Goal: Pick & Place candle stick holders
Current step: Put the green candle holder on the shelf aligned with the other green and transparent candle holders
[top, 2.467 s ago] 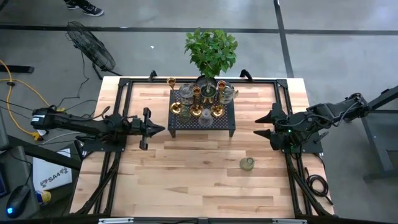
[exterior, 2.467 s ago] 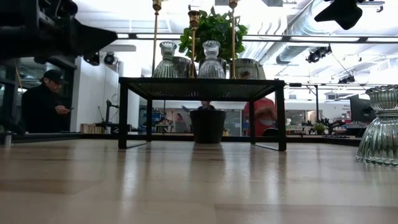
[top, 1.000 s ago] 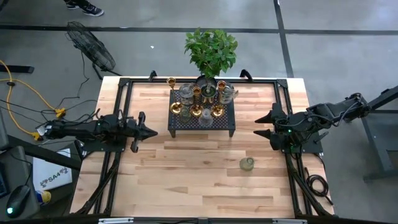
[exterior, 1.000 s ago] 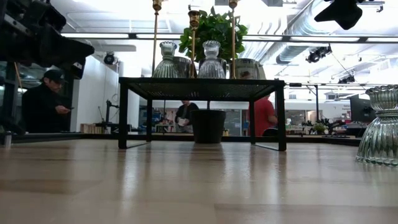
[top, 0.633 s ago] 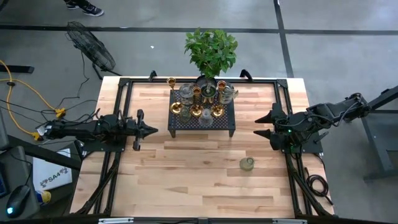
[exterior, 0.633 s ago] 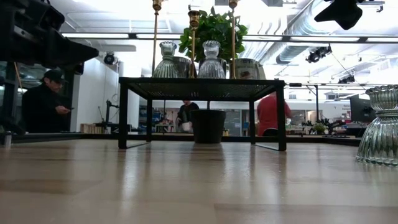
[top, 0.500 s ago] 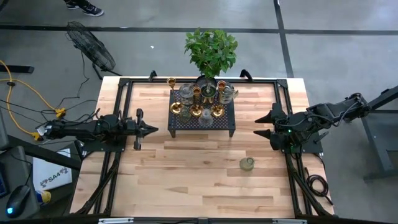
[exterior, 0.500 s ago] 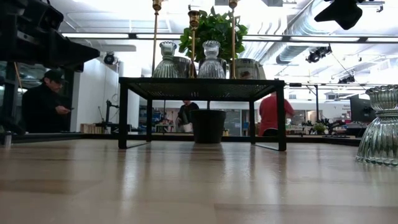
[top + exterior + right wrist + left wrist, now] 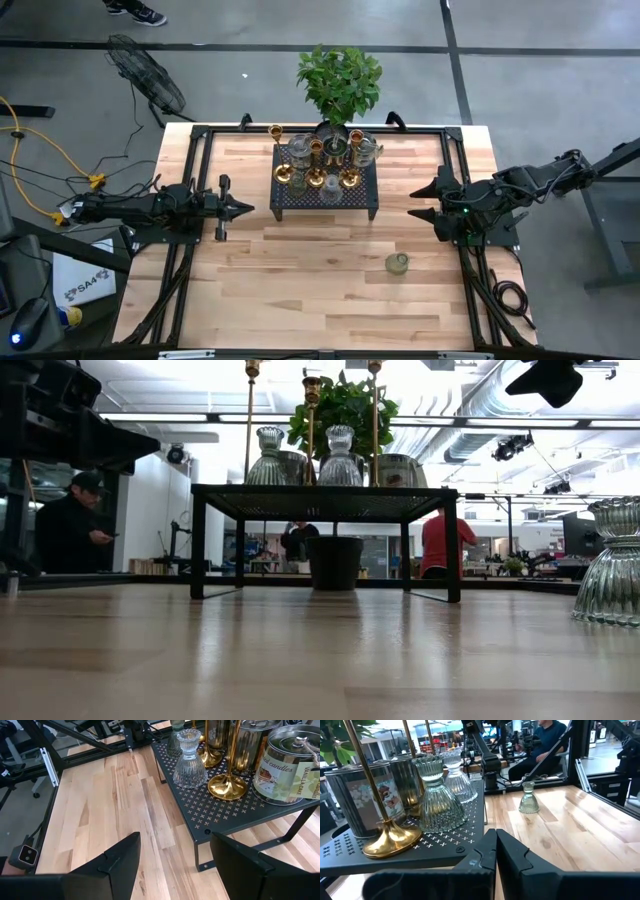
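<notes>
A black perforated stand (image 9: 327,187) at the table's far middle carries several candle stick holders: slim brass sticks (image 9: 316,180), ribbed glass ones (image 9: 437,800) and tins (image 9: 287,762). One greenish glass holder (image 9: 397,263) stands on its base on the bare table, near and right of the stand; it also shows in the low view (image 9: 610,560) and the left wrist view (image 9: 528,800). My left gripper (image 9: 245,208) is shut and empty, left of the stand. My right gripper (image 9: 413,202) is open and empty, right of the stand, its fingers pointing at it (image 9: 175,860).
A leafy potted plant (image 9: 340,85) stands behind the stand at the far edge. Black frame rails (image 9: 190,160) run along the table's sides. Bare wood lies in front of the stand (image 9: 300,290). People (image 9: 75,520) show in the room beyond.
My left gripper, which had drawn back toward the table's left edge, has edged a little back toward the stand, staying shut. My right arm and the holders have kept still.
</notes>
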Controlling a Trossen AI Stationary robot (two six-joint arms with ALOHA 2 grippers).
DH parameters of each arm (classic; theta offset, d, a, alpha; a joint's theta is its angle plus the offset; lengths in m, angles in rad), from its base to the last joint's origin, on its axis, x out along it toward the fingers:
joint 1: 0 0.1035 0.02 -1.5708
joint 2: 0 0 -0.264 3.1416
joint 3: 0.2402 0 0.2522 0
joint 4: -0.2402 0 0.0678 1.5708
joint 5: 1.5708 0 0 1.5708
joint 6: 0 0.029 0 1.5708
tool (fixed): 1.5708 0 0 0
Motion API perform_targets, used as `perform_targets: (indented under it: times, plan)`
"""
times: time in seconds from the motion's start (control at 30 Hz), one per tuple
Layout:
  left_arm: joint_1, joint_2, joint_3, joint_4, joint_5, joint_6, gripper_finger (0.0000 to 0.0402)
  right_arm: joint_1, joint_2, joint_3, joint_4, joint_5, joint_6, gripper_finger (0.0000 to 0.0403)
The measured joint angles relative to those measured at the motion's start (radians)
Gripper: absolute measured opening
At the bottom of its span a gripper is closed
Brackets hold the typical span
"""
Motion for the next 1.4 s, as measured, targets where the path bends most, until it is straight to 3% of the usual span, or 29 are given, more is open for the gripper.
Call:
perform_targets:
  times: [0.33,0.53,0.9,1.23,1.4]
  plan:
    - [0.000,0.000,0.000,0.000,0.001,-0.001,0.0000,0.000,0.001,0.000,0.032,0.019,0.001,0.0233]
    - [0.000,0.000,0.000,0.000,0.001,-0.002,0.0000,0.000,0.010,0.000,0.008,-0.026,0.045,0.0233]
    - [0.000,0.000,0.000,0.000,0.002,-0.003,0.0000,0.025,0.153,0.000,-0.227,-0.114,0.234,0.0233]
    - [0.000,0.000,0.000,0.000,0.002,-0.003,0.0000,0.211,0.244,-0.001,-0.356,-0.127,0.453,0.0233]
    - [0.000,0.000,0.000,0.000,0.002,-0.002,0.0000,0.310,0.279,-0.057,-0.336,-0.130,0.609,0.0233]
